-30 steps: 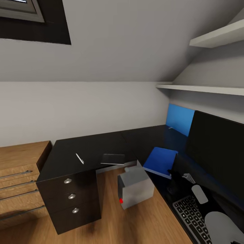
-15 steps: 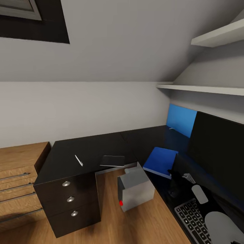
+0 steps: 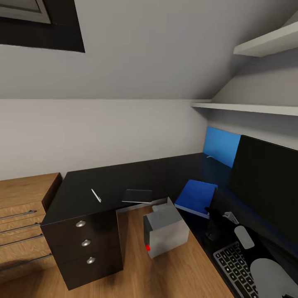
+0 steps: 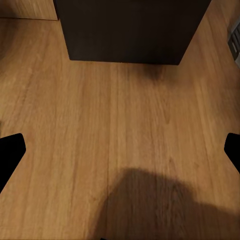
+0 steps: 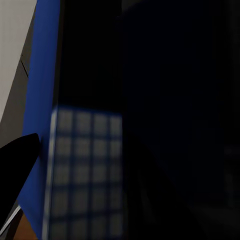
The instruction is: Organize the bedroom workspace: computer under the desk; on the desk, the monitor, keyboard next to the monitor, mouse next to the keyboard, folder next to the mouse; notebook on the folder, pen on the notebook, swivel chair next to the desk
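Head view, left to right: pen and notebook lie on the black worktop, computer beneath, folder, keyboard and monitor rightward; left tool fingers spread apart, right tool's state unclear.

Soft, even light fills the head view, leaving the pale wall bright and the black counter glossy, with a blue sheen beside the monitor. In the left wrist view a broad blurred shadow darkens the wooden floor. The right wrist view is very dim, showing a blue folder edge and a faint grid-like reflection.
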Robot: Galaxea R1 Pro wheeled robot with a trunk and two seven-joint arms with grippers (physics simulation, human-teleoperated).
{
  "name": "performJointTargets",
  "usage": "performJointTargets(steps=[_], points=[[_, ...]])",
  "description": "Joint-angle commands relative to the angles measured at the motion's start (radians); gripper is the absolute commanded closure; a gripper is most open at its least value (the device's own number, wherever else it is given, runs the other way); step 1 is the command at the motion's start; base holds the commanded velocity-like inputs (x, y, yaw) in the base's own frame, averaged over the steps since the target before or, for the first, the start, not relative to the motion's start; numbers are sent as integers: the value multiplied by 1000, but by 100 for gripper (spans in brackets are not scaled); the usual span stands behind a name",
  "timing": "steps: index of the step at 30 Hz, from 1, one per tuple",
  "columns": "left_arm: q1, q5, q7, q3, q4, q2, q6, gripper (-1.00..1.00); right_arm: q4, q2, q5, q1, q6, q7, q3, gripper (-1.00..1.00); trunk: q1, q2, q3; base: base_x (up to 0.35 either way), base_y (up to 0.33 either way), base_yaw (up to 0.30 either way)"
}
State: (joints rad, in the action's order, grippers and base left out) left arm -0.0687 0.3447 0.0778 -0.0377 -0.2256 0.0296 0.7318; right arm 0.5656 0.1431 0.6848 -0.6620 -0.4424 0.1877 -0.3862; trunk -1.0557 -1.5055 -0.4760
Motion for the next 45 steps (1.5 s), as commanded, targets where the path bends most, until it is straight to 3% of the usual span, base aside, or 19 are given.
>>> performJointTargets(steps=[1, 23, 24, 45], points=[[0, 5, 8, -4, -1, 0, 0, -100, 0, 0, 2, -1, -7, 3, -5, 100, 0, 0, -1, 0, 0, 0], [0, 5, 8, -4, -1, 1, 0, -100, 0, 0, 2, -1, -7, 0, -5, 100, 0, 0, -1, 0, 0, 0], [0, 5, 8, -4, -1, 1, 0, -100, 0, 0, 2, -1, -8, 0, -5, -100, 0, 0, -1, 0, 0, 0], [0, 6, 8, -4, -1, 1, 0, -100, 0, 0, 2, -1, -7, -1, -5, -100, 0, 0, -1, 0, 0, 0]])
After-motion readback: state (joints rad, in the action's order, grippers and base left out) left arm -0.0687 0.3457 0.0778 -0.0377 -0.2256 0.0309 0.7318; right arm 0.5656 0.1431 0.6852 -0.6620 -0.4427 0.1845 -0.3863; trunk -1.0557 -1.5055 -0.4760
